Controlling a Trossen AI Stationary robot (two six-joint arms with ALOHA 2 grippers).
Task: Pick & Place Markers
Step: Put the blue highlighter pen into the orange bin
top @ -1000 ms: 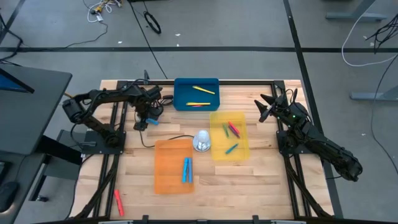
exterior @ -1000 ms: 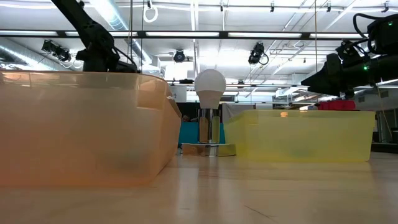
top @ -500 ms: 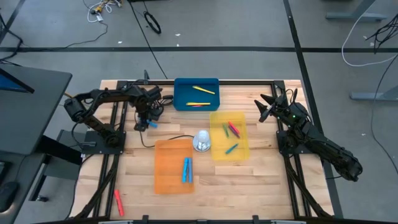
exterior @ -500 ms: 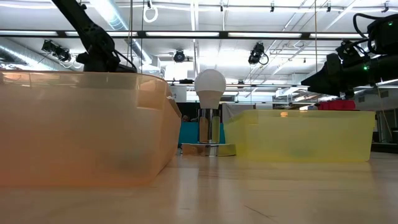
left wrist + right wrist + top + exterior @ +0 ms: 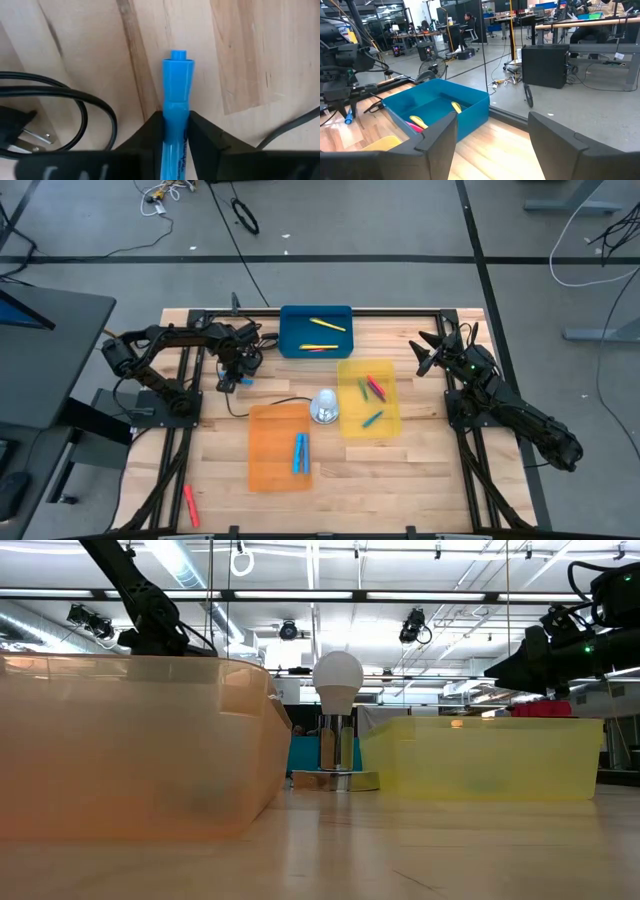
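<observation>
A light blue marker point(image 5: 176, 80) lies on the wooden table near the far left, and my left gripper point(image 5: 176, 125) point(image 5: 230, 377) points down, shut on it. More markers lie in three trays: yellow and red ones in the blue tray point(image 5: 290, 340), red, green and blue ones in the yellow tray point(image 5: 392, 420), and two light blue ones point(image 5: 299, 452) in the orange tray point(image 5: 265, 450). A red marker point(image 5: 189, 503) lies on the table's near left corner. My right gripper point(image 5: 428, 352) waits at the far right, level and open. My left gripper pinches the light blue marker's barrel point(image 5: 176, 116) between its two fingers point(image 5: 150, 137), behind the cap. The fingers come from above, pointing down, and lie across the marker. The capped end point(image 5: 178, 56) sticks out past them, over the wood; I cannot tell whether it is lifted.
A black cable with a plug point(image 5: 20, 131) loops on the table beside the held marker. A light bulb on a metal base point(image 5: 324, 406) stands between the orange and yellow trays. Bare wood lies along the near edge.
My left gripper has come down a little over the light blue marker and its fingers have drawn together on it. The marker has stayed where it was on the table.
</observation>
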